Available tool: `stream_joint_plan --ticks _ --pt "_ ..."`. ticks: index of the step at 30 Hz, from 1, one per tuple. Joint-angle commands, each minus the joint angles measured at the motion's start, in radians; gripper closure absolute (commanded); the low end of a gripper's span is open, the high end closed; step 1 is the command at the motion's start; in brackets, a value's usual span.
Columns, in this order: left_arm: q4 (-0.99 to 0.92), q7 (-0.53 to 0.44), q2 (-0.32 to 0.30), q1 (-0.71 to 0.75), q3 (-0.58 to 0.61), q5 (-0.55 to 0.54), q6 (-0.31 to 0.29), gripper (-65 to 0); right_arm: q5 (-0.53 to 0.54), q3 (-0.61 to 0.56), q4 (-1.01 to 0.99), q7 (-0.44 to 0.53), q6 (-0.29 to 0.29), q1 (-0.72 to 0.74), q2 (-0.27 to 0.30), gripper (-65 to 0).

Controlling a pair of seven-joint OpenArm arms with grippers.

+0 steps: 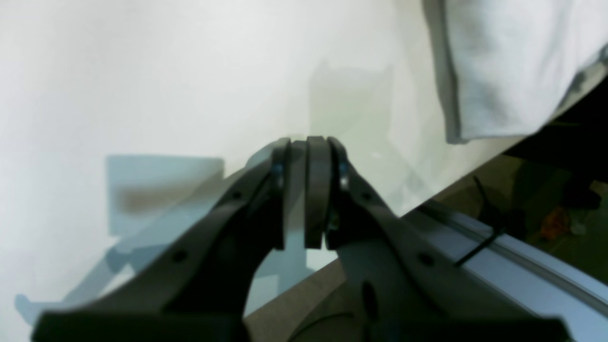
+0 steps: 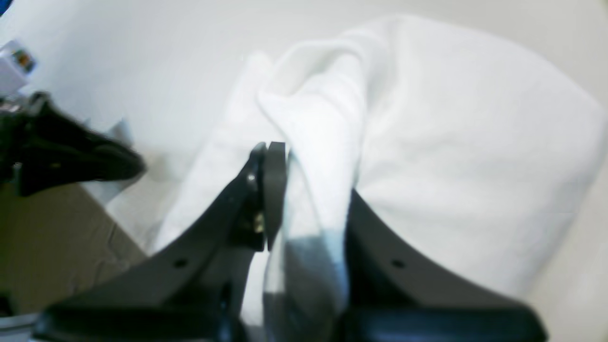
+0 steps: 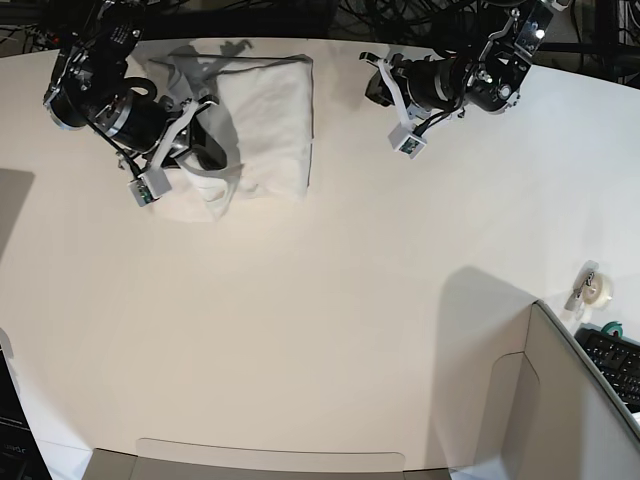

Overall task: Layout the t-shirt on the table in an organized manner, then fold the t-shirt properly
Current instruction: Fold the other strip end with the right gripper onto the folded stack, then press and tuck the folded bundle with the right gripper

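T-shirt [image 3: 262,120] bunched, plain white side up, at far left of desk [image 3: 330,300]; right hand [image 2: 304,190] pinching a raised fold of the cloth; left hand [image 1: 308,190] pressed together, holding nothing, above bare desk near its edge, well apart from t-shirt.

Tape roll [image 3: 597,291] at right edge, keyboard [image 3: 615,360] just below; grey cardboard wall [image 3: 580,400] bottom right
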Motion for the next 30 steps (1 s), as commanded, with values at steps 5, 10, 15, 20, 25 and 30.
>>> stream_joint_plan --ticks 5,10,15,20,25,30 --pt "0.012 -0.008 0.01 -0.005 -0.001 -0.007 -0.003 -4.0 -0.066 -0.087 0.014 0.017 0.005 0.022 -0.023 0.0" --pt "0.012 -0.005 0.013 -0.005 -0.001 -0.007 -0.003 -4.0 -0.207 -0.163 0.014 0.04 0.005 0.022 -0.048 0.0" --pt "0.012 -0.005 0.013 -0.005 -0.001 -0.007 -0.003 -4.0 -0.333 -0.261 -0.015 0.057 0.005 0.022 -0.052 0.0" --pt "0.012 -0.005 0.015 -0.005 -0.001 -0.007 -0.003 -4.0 -0.357 -0.31 -0.053 0.077 0.005 0.023 -0.052 0.0" --pt "0.012 -0.008 0.015 0.003 -0.001 -0.007 -0.003 -4.0 -0.356 -0.311 -0.11 0.096 0.005 0.036 -0.052 0.0" --pt "0.012 -0.011 0.016 0.009 -0.001 -0.007 -0.003 -4.0 -0.354 -0.313 -0.127 0.096 0.005 0.045 -0.052 0.0"
